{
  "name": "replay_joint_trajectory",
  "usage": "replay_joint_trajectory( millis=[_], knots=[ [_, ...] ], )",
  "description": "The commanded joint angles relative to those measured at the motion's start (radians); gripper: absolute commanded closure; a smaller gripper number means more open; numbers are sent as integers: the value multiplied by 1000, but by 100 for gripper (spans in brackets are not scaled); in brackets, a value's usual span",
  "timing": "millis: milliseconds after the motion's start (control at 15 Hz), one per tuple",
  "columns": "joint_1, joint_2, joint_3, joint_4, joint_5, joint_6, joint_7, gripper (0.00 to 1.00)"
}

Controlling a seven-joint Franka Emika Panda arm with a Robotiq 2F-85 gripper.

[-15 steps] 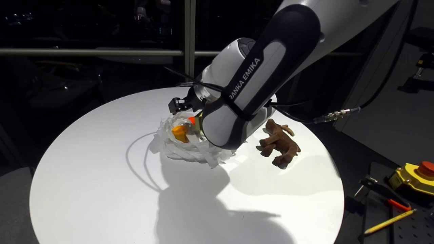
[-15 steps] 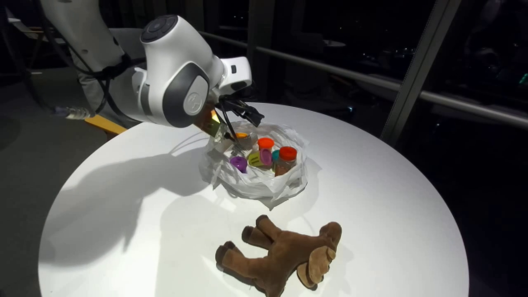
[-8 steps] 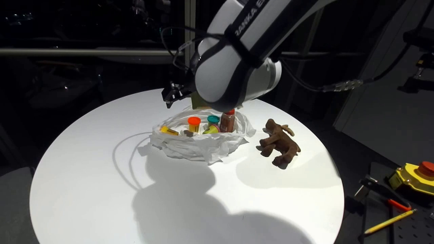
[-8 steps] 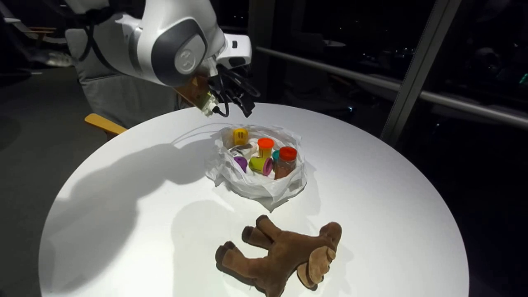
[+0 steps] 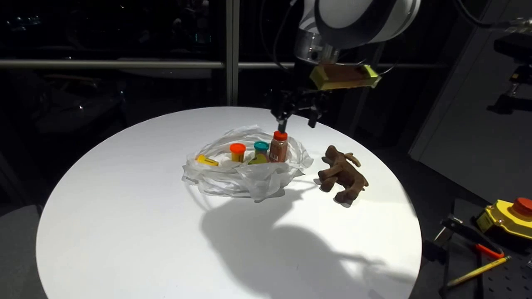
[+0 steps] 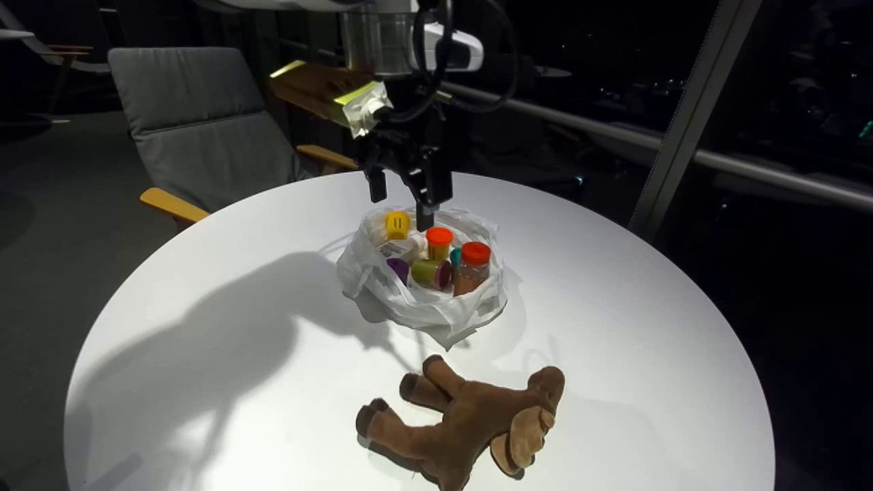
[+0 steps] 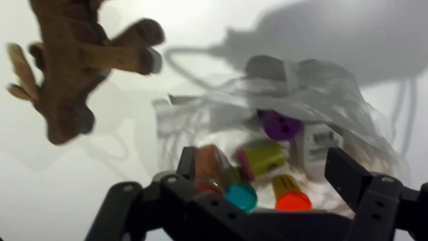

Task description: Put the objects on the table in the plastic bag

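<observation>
The desk was plain white, and the bag white too, with pale grey folds. The plush moose was brown, with tan antlers and darker hooves. The jar wore a red lid over a reddish-brown body. One yellow tub, striped dark, had a bright orange lid; the green tub had a pink one, and a third tub a teal one. The purple item bore two dark spots. The other yellow tub carried dark marks; the white box had dark bars and print. The fingers were black, the chair grey.
</observation>
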State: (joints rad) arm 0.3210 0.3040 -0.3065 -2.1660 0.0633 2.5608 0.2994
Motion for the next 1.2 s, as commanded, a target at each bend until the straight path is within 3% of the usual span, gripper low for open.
replay_joint_trajectory(
  millis=[0, 333, 800, 1133],
  knots=[
    [-157, -87, 74, -43, -48, -208, -14, 0],
    [-291, -59, 143, -46, -5, -343, -72, 0],
    [-358, 57, 146, -28, 68, -176, 30, 0],
    [-371, 138, 111, 9, 47, -142, 128, 0]
  ],
)
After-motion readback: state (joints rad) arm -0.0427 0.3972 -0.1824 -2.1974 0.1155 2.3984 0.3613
